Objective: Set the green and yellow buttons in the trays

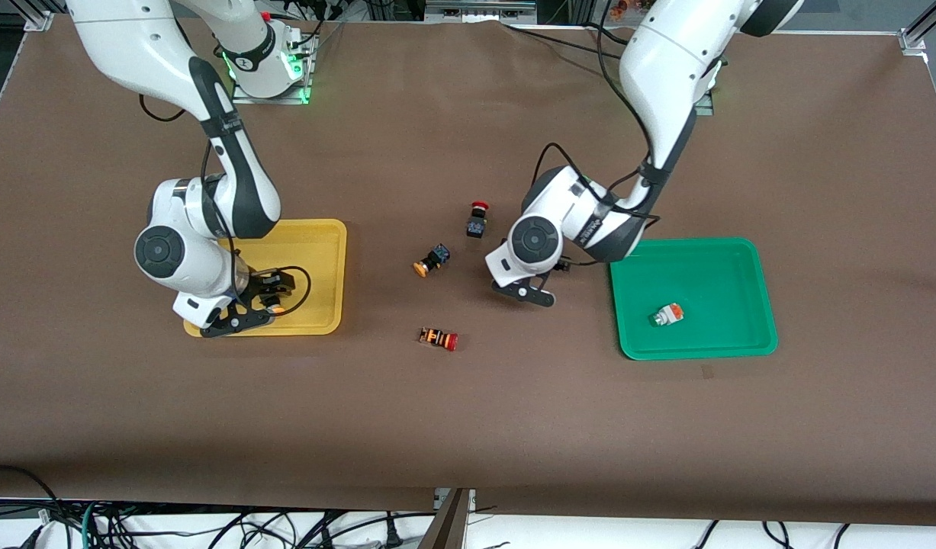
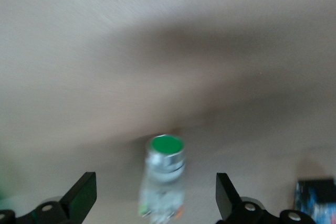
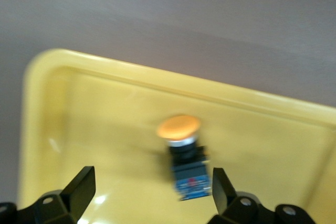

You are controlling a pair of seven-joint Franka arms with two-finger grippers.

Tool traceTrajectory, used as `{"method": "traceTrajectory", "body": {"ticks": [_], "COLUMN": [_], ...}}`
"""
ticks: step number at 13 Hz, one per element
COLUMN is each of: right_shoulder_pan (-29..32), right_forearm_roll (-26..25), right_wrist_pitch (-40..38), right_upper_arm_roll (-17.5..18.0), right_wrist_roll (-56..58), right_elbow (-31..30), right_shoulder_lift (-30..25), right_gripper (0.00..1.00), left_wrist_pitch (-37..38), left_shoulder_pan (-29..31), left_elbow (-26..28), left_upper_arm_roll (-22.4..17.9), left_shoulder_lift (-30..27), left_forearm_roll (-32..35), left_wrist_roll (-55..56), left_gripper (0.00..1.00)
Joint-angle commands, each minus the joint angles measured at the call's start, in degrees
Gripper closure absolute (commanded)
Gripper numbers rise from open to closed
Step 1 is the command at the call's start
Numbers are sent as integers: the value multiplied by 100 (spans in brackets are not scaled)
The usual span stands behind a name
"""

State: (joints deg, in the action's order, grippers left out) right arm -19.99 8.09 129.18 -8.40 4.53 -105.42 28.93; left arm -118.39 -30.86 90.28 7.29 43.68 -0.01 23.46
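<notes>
My right gripper is open low over the yellow tray, toward its edge nearest the front camera. In the right wrist view a yellow-capped button with a black-blue body lies in the yellow tray between the spread fingers, touching neither. My left gripper is open low over the table, between the two trays. In the left wrist view a green-capped whitish button lies between its fingers, untouched. A second yellow-capped button lies on the table. The green tray holds a whitish button.
A red-capped black-bodied button stands mid-table. A red-capped button with an orange-striped body lies nearer the front camera. A black-blue body shows at the edge of the left wrist view.
</notes>
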Motion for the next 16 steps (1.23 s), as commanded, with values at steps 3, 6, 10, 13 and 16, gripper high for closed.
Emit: {"method": "traceTrajectory", "body": {"ticks": [3,6,10,13,16], "right_shoulder_pan": [-49,-373,-989,-1069,-1139], "right_forearm_roll": [52,52,43,43,43], "right_wrist_pitch": [-438,-17,765,1108,1241], "right_upper_arm_roll": [1093,1491,1491,1500,1491], "right_wrist_roll": [-3091,-5106,-6551,-6763,-6764], "right_elbow": [250,241,250,241,224], "right_shoulder_lift": [-90,138,586,789,859], "right_gripper": [2,2,2,2,7], "left_wrist_pitch": [-264,-11,798,1090,1072], "left_shoulder_pan": [-166,-139,490,1186,1653], "left_elbow": [306,253,96,-54,-55], "left_upper_arm_roll": [-87,-165,-368,-412,-412], "left_shoulder_lift": [-158,-271,-640,-641,-597], "left_forearm_roll": [-87,-61,27,140,589], "left_wrist_roll": [396,73,-1673,-3211,-4233], "left_gripper": [80,100,100,100,100]}}
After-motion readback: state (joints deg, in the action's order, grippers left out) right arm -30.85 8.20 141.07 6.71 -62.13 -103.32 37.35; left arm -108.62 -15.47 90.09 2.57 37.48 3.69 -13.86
